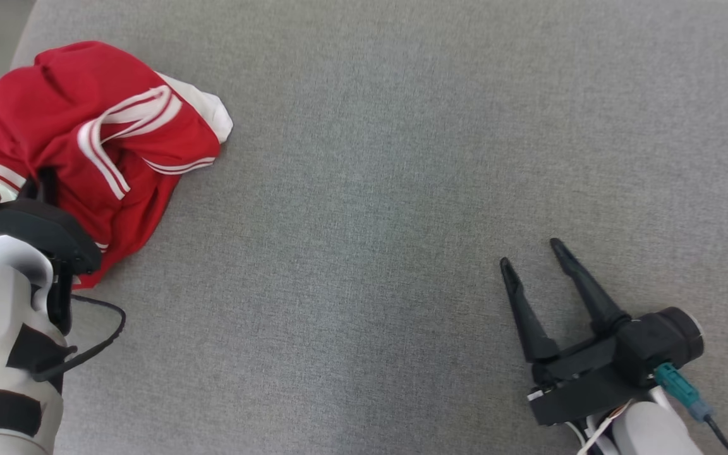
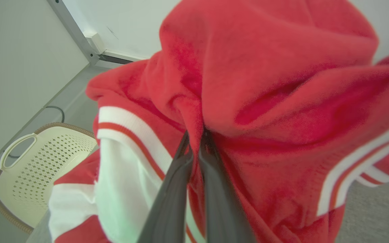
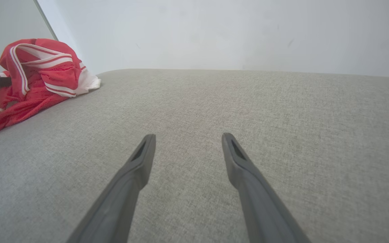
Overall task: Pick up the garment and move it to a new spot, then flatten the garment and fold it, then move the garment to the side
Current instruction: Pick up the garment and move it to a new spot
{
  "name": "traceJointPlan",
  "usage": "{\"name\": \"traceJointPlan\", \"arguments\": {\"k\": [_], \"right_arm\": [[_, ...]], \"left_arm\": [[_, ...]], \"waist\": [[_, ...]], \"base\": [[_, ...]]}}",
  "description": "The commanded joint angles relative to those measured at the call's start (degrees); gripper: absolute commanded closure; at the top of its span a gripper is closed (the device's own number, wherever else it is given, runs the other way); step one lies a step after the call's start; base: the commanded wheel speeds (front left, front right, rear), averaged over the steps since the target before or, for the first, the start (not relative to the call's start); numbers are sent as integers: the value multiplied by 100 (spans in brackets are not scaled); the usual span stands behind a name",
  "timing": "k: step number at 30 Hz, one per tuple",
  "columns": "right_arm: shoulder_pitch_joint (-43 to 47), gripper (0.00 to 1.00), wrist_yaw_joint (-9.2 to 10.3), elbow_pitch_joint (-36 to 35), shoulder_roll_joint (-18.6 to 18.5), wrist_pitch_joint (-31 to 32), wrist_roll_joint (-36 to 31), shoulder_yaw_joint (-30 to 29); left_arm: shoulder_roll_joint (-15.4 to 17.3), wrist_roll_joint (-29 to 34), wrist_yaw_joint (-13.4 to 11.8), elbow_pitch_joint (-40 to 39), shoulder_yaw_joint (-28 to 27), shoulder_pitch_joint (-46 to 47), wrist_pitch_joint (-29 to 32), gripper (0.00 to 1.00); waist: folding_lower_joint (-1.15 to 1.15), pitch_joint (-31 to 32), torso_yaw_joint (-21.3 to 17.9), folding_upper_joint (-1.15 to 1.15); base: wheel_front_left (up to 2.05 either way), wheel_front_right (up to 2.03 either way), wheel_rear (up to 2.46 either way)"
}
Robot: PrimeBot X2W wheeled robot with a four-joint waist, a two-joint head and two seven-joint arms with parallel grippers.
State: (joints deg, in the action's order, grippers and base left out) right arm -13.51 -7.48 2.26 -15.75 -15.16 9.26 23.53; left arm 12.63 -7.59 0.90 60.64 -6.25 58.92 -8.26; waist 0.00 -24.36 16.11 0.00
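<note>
The garment is a crumpled red piece with white stripes and white trim, heaped at the far left of the grey cushioned surface. In the left wrist view my left gripper is shut on a fold of the red garment, its fingertips buried in the cloth. In the head view the left wrist sits at the garment's near edge and partly hides the fingers. My right gripper stands open at the lower right, far from the garment, nothing between its fingers. The right wrist view has the garment at its far left.
A cream perforated basket stands on the floor beyond the surface's left edge. A black cable loops by the left forearm. The grey surface stretches wide between the two grippers, with a pale wall behind it.
</note>
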Motion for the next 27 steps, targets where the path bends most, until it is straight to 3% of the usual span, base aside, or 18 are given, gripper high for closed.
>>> {"name": "traceJointPlan", "arguments": {"k": [1,14,27], "right_arm": [[44,0,-2,49,97,-8,58,44],[301,0,-2,188,460,-7,193,81],[752,0,-2,309,862,-8,286,74]], "left_arm": [[59,-53,25,-26,3,6,-208,100],[110,-332,350,-803,-50,-334,-558,100],[-64,-534,480,-2485,202,-688,277,100]], "waist": [[0,186,-53,0],[0,1109,-306,0],[0,2143,-908,0]], "base": [[0,0,0],[0,0,0],[0,0,0]]}}
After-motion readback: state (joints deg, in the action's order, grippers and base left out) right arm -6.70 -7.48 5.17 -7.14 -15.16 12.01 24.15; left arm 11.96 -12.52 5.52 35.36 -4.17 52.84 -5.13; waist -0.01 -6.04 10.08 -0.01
